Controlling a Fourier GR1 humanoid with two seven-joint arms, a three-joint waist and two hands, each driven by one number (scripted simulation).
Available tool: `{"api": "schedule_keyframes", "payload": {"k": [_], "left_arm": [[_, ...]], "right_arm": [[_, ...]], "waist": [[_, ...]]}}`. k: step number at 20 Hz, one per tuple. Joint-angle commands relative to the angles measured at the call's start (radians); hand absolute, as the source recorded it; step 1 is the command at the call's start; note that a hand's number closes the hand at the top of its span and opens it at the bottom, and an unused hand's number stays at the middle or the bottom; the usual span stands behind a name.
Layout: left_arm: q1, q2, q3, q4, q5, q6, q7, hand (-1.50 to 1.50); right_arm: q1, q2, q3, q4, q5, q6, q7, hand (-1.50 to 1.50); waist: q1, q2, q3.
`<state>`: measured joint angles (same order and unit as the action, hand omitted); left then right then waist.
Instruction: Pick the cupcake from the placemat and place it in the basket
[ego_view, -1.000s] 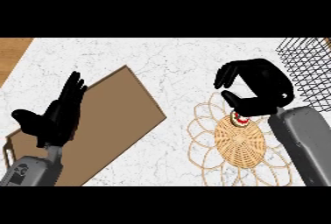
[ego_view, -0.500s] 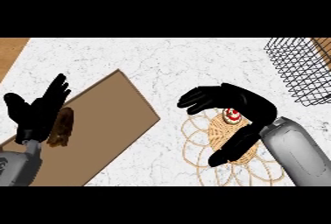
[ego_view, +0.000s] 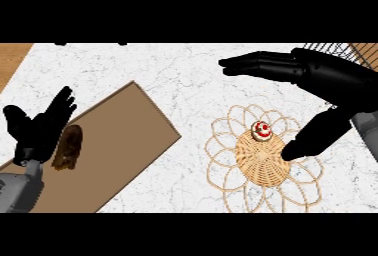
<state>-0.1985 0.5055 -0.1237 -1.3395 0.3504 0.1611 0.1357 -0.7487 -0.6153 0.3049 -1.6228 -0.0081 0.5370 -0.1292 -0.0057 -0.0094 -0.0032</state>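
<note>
A small cupcake (ego_view: 261, 130) with white frosting and a red top sits on the upper part of a woven straw placemat (ego_view: 260, 161), whose looped lacy border spreads out over the white marbled tabletop (ego_view: 170, 75). Nothing is touching the cupcake.

The right robot hand (ego_view: 325, 80) hangs above the right side of the placemat, spread wide. Its fingers (ego_view: 251, 66) stretch out to the left, well above the cupcake in the view, and its thumb (ego_view: 314, 134) points down just to the right of the cupcake, with a gap between them. It holds nothing.

A corner of the wire basket (ego_view: 332, 47) shows at the top right edge, mostly hidden behind the right hand.

At the left, a brown board (ego_view: 125, 145) lies at an angle on the tabletop. A dark brown oblong thing (ego_view: 68, 148) rests on it near its left end. The left robot hand (ego_view: 40, 127) is at the left edge, open with fingers straight and pointing up, partly over the board and just beside the brown thing.
</note>
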Motion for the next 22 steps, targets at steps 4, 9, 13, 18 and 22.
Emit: {"api": "schedule_keyframes", "payload": {"k": [4,9,13,18,22], "left_arm": [[-0.018,-0.024,-0.008,-0.009,-0.019,0.005,0.006,0.00],[0.005,-0.005,0.018,0.007,-0.014,-0.038,-0.018,0.00],[-0.009,-0.036,0.015,0.002,-0.036,-0.016,-0.002,0.00],[-0.002,-0.029,0.028,-0.052,-0.031,-0.032,0.035,0.00],[-0.004,-0.037,0.045,0.008,-0.051,-0.036,-0.004,0.00]], "right_arm": [[-0.240,-0.131,-0.068,0.089,0.046,0.125,0.264,-1.50],[-0.307,-0.208,-0.041,0.183,-0.033,0.407,0.253,-1.50],[-0.321,-0.222,-0.062,0.283,-0.010,0.523,0.147,-1.50],[-0.253,-0.258,-0.117,0.363,0.019,0.554,-0.027,-1.50],[-0.184,-0.265,-0.166,0.393,0.035,0.481,-0.136,-1.50]], "waist": [[0.014,0.007,0.001],[0.016,0.009,0.001],[0.016,0.011,0.003],[0.019,0.011,0.004],[0.017,0.015,0.004]]}}
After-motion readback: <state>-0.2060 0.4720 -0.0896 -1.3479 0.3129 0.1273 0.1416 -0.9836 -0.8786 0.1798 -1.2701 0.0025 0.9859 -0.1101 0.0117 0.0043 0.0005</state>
